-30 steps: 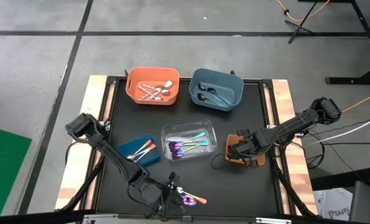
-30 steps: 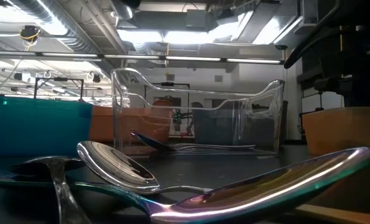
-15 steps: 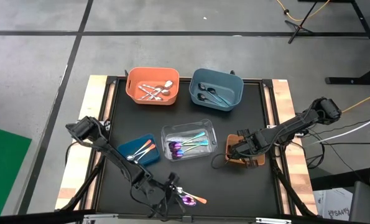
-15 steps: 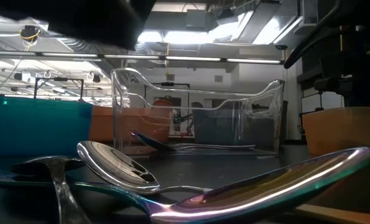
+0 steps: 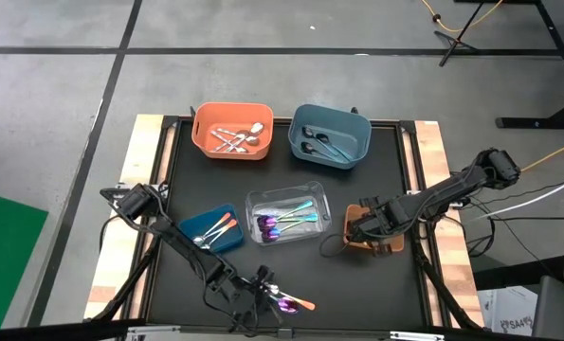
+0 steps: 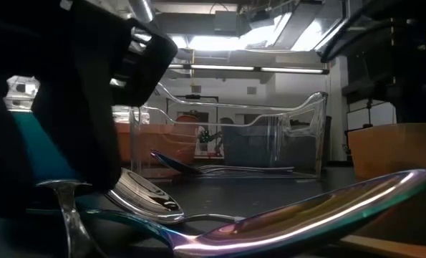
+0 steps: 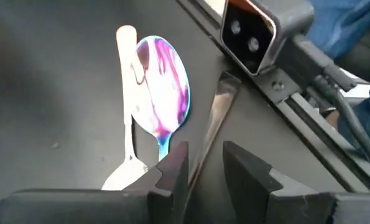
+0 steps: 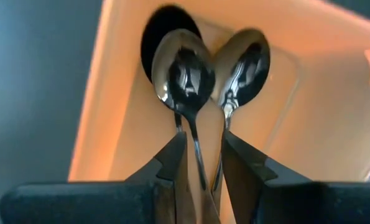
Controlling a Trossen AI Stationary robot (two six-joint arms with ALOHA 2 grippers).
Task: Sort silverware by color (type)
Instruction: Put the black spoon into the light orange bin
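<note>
The left gripper (image 7: pixel 203 168) has dropped low at the table's near edge, narrow fingers straddling a dark handle (image 7: pixel 214 121) beside the iridescent spoon (image 7: pixel 165 93) — pickup imminent — while the right gripper (image 8: pixel 200 165) hovers open over the brown bin (image 5: pixel 388 246).

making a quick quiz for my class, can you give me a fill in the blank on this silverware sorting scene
1. The plain silver spoons lie in the ____ bin.
2. The iridescent pieces lie in the ____ bin.
3. The right end effector hovers empty over the ____ bin.
4. The left end effector straddles a silver ____.

Missing words: orange; clear; brown; handle
</note>
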